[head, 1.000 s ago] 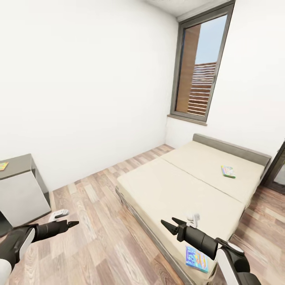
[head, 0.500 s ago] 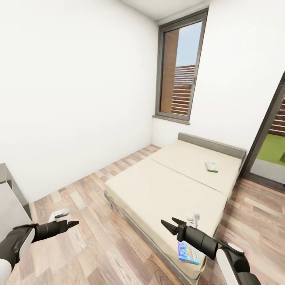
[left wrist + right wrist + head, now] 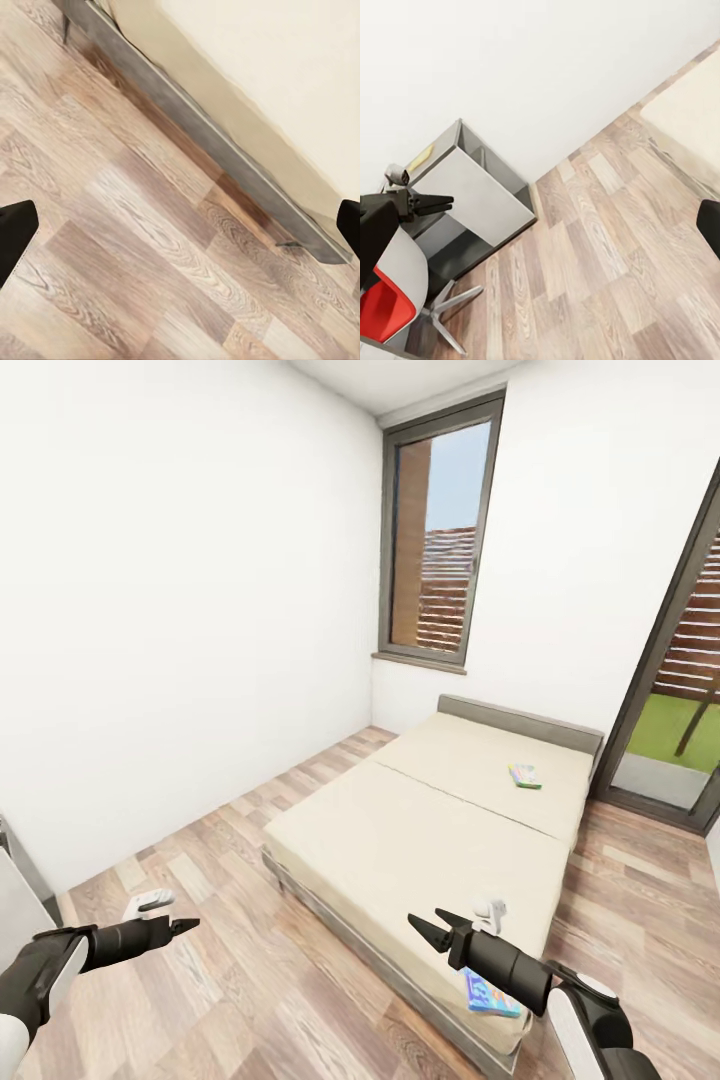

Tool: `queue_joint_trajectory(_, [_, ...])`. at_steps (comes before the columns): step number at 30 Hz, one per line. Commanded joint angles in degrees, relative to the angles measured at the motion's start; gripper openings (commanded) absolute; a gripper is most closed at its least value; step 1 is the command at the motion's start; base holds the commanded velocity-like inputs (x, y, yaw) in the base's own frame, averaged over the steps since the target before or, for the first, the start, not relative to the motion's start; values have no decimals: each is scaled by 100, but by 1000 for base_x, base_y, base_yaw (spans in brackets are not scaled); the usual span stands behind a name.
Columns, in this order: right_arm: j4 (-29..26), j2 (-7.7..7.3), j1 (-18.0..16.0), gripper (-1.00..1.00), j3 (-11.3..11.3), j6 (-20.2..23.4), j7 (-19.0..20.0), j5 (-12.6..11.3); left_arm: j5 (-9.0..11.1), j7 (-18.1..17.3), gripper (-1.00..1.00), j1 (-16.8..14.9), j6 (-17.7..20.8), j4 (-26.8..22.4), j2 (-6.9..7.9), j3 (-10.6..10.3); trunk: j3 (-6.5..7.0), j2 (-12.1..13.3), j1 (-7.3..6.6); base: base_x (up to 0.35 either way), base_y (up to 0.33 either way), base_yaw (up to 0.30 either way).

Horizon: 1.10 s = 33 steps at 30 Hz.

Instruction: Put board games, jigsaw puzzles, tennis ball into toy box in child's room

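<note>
You had both arms carried low and forward, the left over the wood-plank floor [image 3: 250, 920] and the right over the near corner of the bed, a travelling posture by my judgement. The left pincer [image 3: 185, 926] was empty; the head view showed its tips drawn close to a point, while its own wrist camera caught dark finger ends at opposite edges of the picture, so I could not tell its opening. The right pincer [image 3: 425, 925] was empty too, with its two fingers visibly parted in a moderate gap above the near corner of the bed [image 3: 420, 830].

The bed stood along the window wall, with a plain beige mattress, grey frame and low grey headboard. Two board games lay flat on it, well apart. The blue board game [image 3: 490, 996] sat at the near corner, just beside the mattress edge and partly hidden behind your right forearm; its cartoon print was bright blue with yellow touches. The white-and-green board game [image 3: 524, 775] rested near the headboard end, thin and flat, its detail too small to read.

The right wrist camera looked back at the counter [image 3: 472, 195], a grey desk with a white panel; a small yellow item lay on its top, too indistinct to name. The toy box was not identified there.

By my judgement, collection had not yet begun at the bed.
</note>
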Motion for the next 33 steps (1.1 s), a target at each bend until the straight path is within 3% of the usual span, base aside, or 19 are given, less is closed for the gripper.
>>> queue_joint_trajectory(1, [-3, 2, -5, 100, -8, 44, 6, -35, 31, -11, 100, -5, 50, 0, -2, 13, -14, -14, 4, 0, 287, -20])
queue_joint_trajectory(19, [4, -1, -5, 100, -28, 46, 3, -47, 31, -12, 100, -5, 50, 0, -1, 13, -139, -14, 4, 0, 282, -42])
queue_joint_trajectory(33, [4, 1, -5, 100, -28, 46, 2, -48, 31, -13, 100, -5, 50, 0, -1, 13, -260, -14, 4, 0, 63, -120])
